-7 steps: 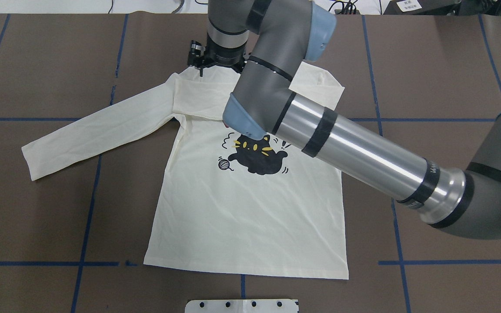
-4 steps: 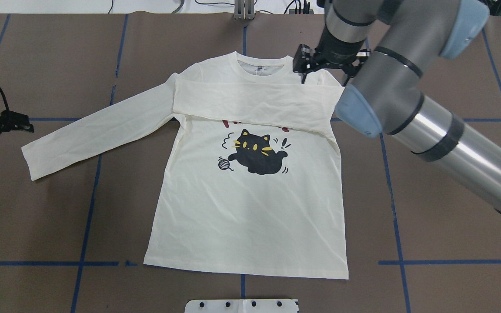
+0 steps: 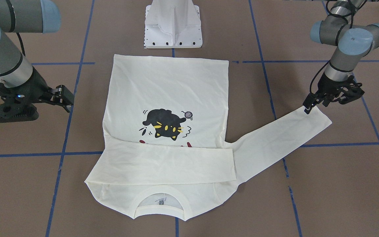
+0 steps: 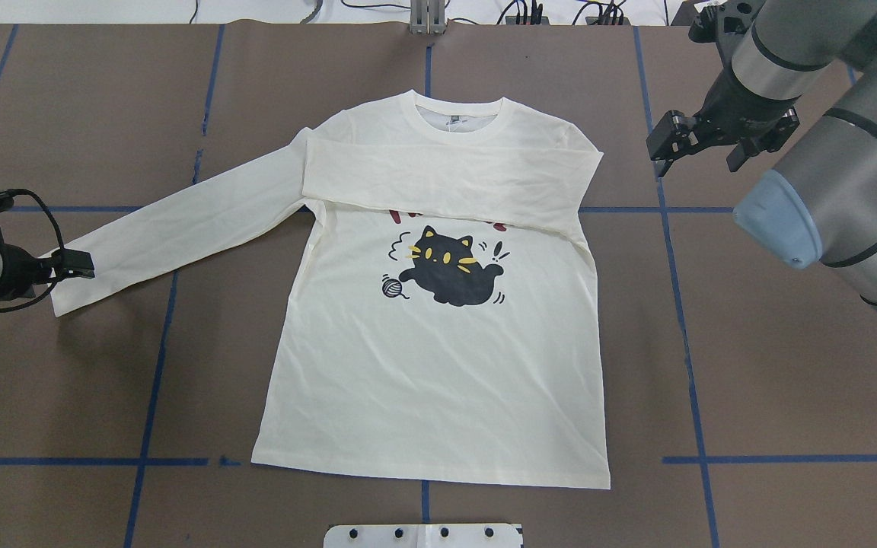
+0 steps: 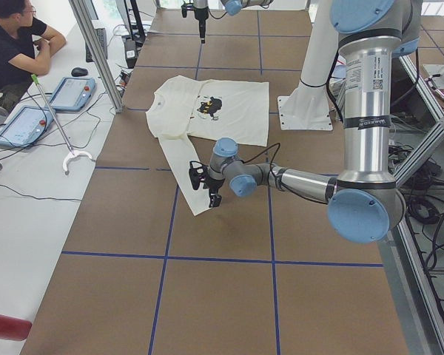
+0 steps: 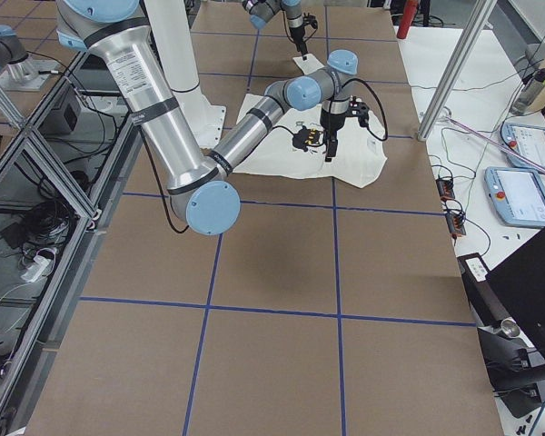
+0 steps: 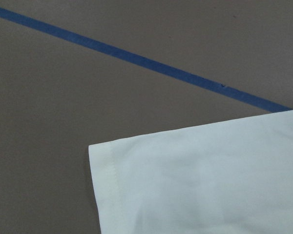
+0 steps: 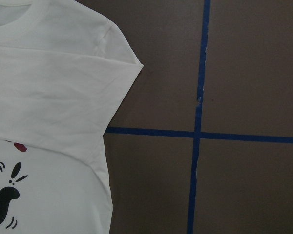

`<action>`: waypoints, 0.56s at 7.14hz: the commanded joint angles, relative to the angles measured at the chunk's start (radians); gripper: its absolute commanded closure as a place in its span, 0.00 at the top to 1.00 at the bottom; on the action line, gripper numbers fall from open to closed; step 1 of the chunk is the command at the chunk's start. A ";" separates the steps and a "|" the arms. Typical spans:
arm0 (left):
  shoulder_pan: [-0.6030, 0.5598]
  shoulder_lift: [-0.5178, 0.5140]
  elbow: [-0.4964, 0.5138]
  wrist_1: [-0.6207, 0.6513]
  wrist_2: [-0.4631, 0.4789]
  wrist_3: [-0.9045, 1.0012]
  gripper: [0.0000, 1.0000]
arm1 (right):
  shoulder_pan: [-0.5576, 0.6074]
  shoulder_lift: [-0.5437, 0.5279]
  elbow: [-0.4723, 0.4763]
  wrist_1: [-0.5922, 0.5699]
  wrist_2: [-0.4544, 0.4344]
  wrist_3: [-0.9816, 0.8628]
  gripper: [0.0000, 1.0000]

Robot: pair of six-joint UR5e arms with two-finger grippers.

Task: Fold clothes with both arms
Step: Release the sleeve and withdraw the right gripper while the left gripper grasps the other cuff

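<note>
My right hand [image 4: 693, 148] has backed off upper right, released; the left hand [image 3: 326, 100], also spread, has reached the left-edge cuff [image 4: 62, 297] of the shirt [image 4: 438, 380] lying flat mid-frame, so I'd pinch both layers squarely.

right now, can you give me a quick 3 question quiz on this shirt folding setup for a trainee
1. True or false: the shirt lies with its cat print facing up.
2. The folded sleeve across the chest comes from which side of the robot? a) its right b) its left c) neither, it is the hem
3. Fill in: the left gripper is at the ___ of the outstretched sleeve.

Key: 1 true; 2 a; 3 cuff.
</note>
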 commanded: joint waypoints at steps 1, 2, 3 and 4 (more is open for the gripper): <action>0.002 0.000 0.035 -0.002 0.004 0.026 0.99 | 0.002 -0.008 0.006 0.003 0.001 -0.003 1.00; 0.002 -0.001 0.039 -0.002 0.004 0.026 0.99 | 0.002 -0.007 0.006 0.005 0.001 -0.002 1.00; 0.002 0.000 0.043 -0.003 0.004 0.026 0.99 | 0.002 -0.007 0.006 0.005 0.001 0.003 1.00; 0.002 0.002 0.043 -0.003 0.004 0.026 0.99 | 0.000 -0.007 0.006 0.005 0.001 0.006 1.00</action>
